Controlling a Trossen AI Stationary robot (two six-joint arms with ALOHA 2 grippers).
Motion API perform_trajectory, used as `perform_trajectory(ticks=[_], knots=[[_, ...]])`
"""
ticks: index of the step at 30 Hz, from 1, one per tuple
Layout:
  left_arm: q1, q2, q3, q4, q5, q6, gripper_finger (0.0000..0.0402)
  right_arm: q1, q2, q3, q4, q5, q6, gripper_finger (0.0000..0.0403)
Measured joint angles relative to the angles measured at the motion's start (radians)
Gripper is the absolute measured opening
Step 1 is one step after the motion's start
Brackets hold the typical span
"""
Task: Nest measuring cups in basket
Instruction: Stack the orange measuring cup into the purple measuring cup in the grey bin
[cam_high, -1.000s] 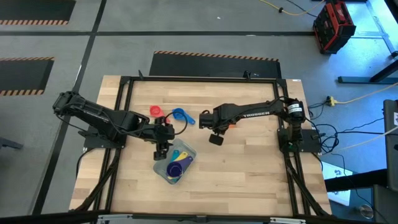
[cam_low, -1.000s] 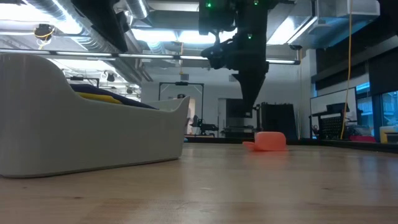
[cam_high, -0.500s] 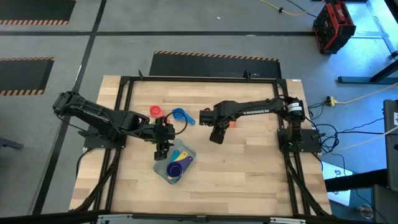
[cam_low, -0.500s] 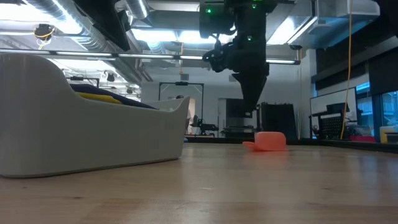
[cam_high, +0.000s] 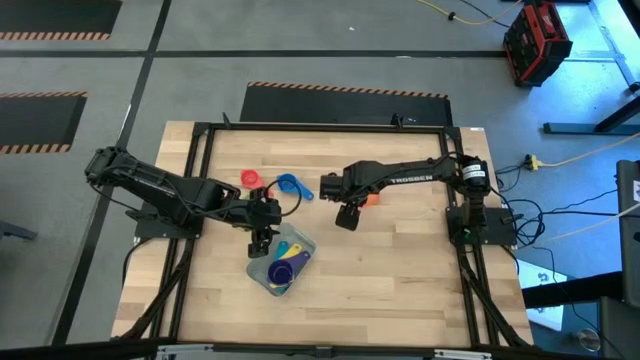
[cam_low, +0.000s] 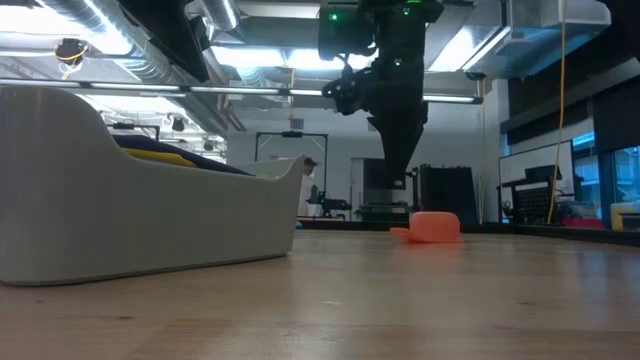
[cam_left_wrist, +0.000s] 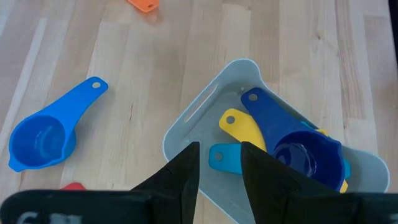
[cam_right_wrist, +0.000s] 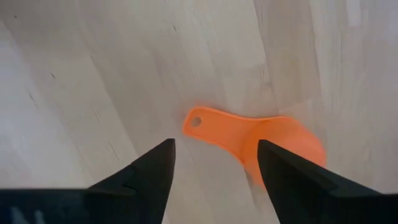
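The pale basket lies near the table's middle and holds nested cups: a dark blue one, a yellow one and a teal one. Three cups lie on the wood farther back: a red cup, a blue cup and an orange cup. My left gripper hovers open over the basket's far-left rim. My right gripper points down, open, above the orange cup's handle and clear of it.
Bare wood stretches toward the table's near and right edges. A black frame runs round the tabletop. In the low view the basket's wall fills the left side, with the orange cup farther back.
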Motion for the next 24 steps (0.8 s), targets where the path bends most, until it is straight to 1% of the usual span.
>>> perform_trajectory(ticks=[18, 21, 24], knots=[[0.0, 0.0, 0.0, 0.0, 0.0, 0.0, 0.011, -0.015, 0.0, 0.0, -0.014, -0.008, -0.006, 0.0233], [0.0, 0.0, 0.0, 0.0, 0.0, 0.0, 0.011, -0.022, 0.0, 0.0, -0.02, -0.007, -0.068, 0.0233], [0.0, 0.0, 0.0, 0.0, 0.0, 0.0, 0.011, -0.024, 0.0, 0.001, -0.09, -0.003, -0.157, 0.0233]])
